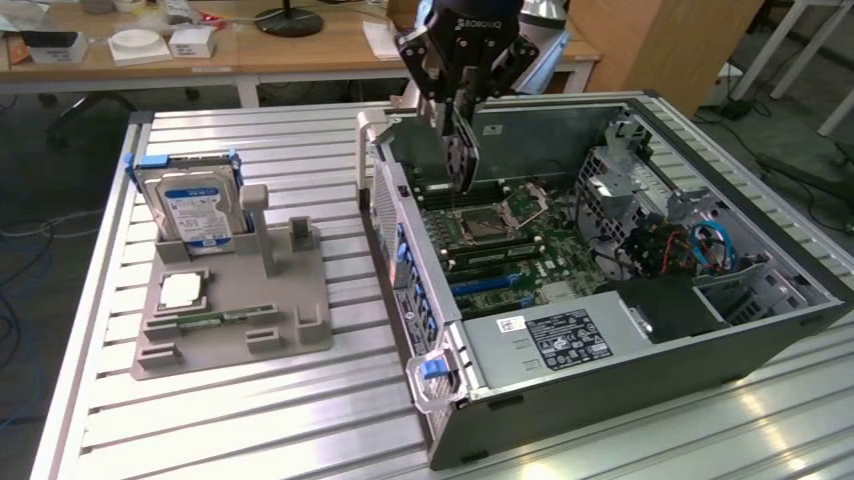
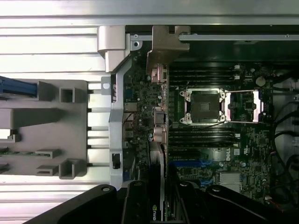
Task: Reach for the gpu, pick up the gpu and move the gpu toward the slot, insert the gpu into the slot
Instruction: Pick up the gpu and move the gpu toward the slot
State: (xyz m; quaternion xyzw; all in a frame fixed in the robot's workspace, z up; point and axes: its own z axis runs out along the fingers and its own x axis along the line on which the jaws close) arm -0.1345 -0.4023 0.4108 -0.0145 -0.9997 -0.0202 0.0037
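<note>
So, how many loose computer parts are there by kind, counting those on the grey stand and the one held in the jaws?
gpu: 1
hard drive: 1
processor: 1
memory stick: 1
Total: 4

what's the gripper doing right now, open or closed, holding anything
Gripper: jaws closed on the graphics card, held on edge above the open computer case.
</note>
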